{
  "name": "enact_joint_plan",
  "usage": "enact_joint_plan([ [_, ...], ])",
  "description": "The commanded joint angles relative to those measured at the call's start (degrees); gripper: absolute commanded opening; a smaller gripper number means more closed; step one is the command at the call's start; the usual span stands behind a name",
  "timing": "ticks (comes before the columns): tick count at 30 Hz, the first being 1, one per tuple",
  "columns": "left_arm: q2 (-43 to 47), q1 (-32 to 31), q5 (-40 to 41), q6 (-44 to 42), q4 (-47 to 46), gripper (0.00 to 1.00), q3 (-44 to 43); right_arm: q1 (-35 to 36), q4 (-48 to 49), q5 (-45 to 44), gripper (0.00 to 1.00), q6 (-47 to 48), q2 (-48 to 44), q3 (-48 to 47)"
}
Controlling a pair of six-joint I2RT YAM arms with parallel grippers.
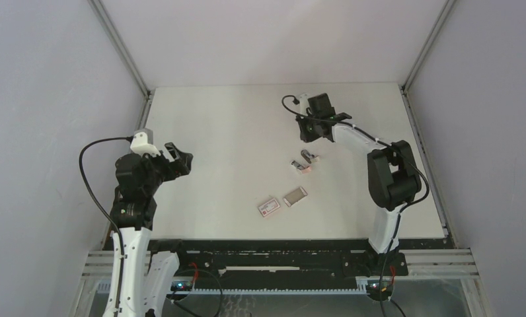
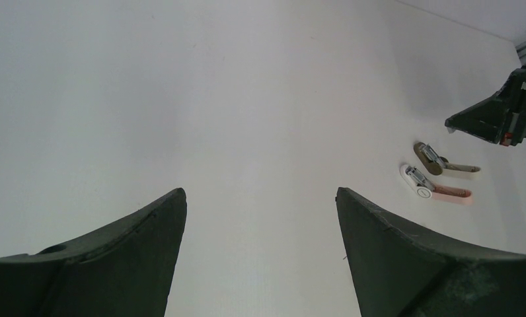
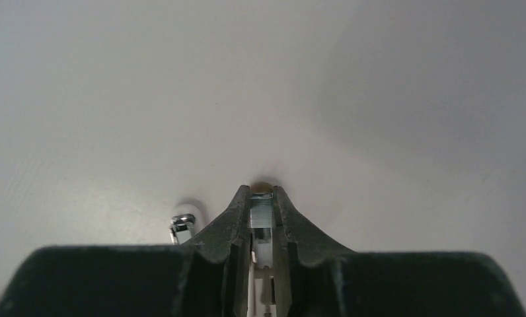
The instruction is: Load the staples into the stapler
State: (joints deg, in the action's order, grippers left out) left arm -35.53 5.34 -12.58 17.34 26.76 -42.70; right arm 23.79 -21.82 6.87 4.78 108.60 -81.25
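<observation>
The small pink-and-white stapler (image 1: pixel 305 162) lies opened out just right of the table's middle, a grey-brown one beside it, and also shows as the lower stapler (image 2: pixel 439 178) at the right of the left wrist view. My right gripper (image 1: pixel 307 137) hangs just beyond it, shut on a short silvery strip of staples (image 3: pixel 262 212) that sits between its fingertips (image 3: pixel 240 211). A chrome part of the stapler (image 3: pixel 182 226) shows left of those fingers. My left gripper (image 1: pixel 179 158) stands open and empty at the left, far from the stapler.
A grey staple tray (image 1: pixel 295 196) and a white box with a red label (image 1: pixel 268 207) lie side by side nearer the front edge. The right gripper (image 2: pixel 449 123) reaches into the left wrist view at far right.
</observation>
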Motion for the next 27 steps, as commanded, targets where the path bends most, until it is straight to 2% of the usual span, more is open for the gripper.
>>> enact_joint_plan([
  [1,0.03,0.65,-0.16,-1.02,-1.29,0.88,-0.76,-1.77,3.08,3.24,0.11,1.9,-2.2,2.66],
  [7,-0.21,0.77,-0.24,-0.99,-1.37,0.88,-0.81,-2.05,4.2,5.03,0.11,2.3,-2.06,4.42],
  [16,-0.24,0.74,-0.54,-0.93,-1.37,0.88,-0.76,-1.53,4.92,3.09,0.11,2.73,-0.42,4.3],
  [27,-0.15,0.77,-0.74,-0.98,-1.54,0.88,-0.81,-1.93,1.71,0.8,0.11,-0.92,0.98,3.47],
])
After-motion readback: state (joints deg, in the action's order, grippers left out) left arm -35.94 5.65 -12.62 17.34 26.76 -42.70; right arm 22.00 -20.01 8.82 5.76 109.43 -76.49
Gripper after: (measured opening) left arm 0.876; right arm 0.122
